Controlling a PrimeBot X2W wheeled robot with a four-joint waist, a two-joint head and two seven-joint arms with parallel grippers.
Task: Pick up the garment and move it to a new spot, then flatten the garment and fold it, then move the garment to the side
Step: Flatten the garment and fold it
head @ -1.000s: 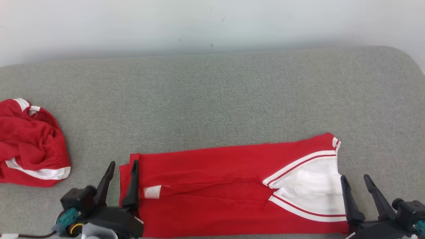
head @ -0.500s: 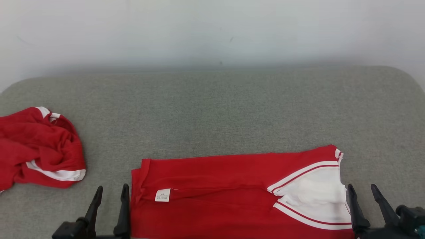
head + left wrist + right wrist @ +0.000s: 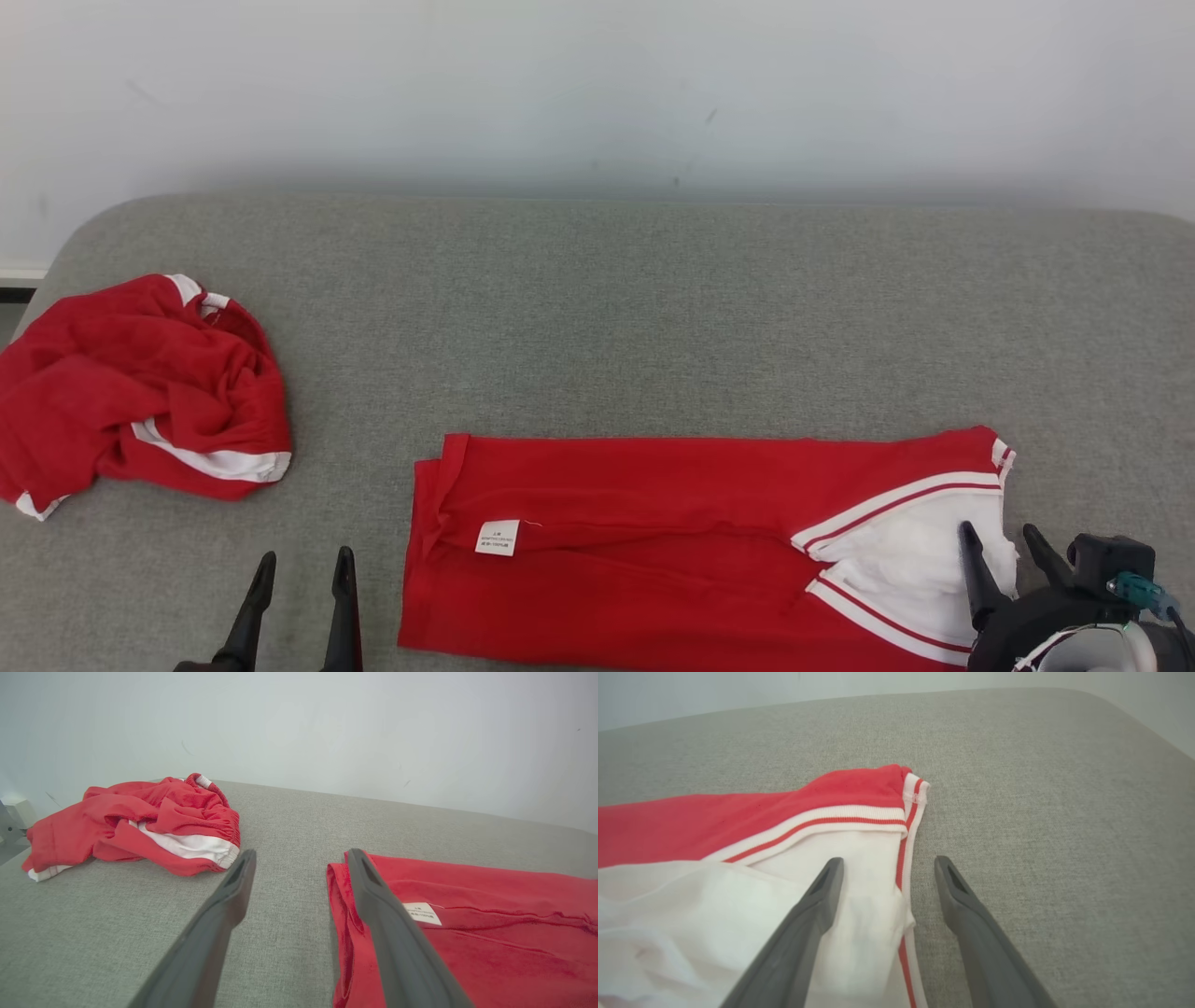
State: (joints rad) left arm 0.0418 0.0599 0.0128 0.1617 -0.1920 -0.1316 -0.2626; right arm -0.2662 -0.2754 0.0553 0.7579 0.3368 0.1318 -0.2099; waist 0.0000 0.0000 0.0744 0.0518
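Observation:
The garment (image 3: 653,532), red with a white striped end and a small white label, lies folded in a long flat strip near the front of the grey cushion (image 3: 597,317). My left gripper (image 3: 301,569) stands open at the lower left, just off the strip's left end (image 3: 345,905), holding nothing. At the lower right my right gripper (image 3: 1001,543) is open too, hovering at the white end (image 3: 859,905); one finger is over the white cloth, the other over bare cushion.
A second red garment (image 3: 140,392) lies crumpled at the cushion's left edge, also seen as a red heap (image 3: 140,821) from the left wrist. A pale wall (image 3: 597,84) rises behind. The cushion's back half is bare grey fabric.
The left gripper moved left off the strip's end while the right stayed at the white end, both jaws still wide. The head camera shifted, so the whole scene sits further right and lower.

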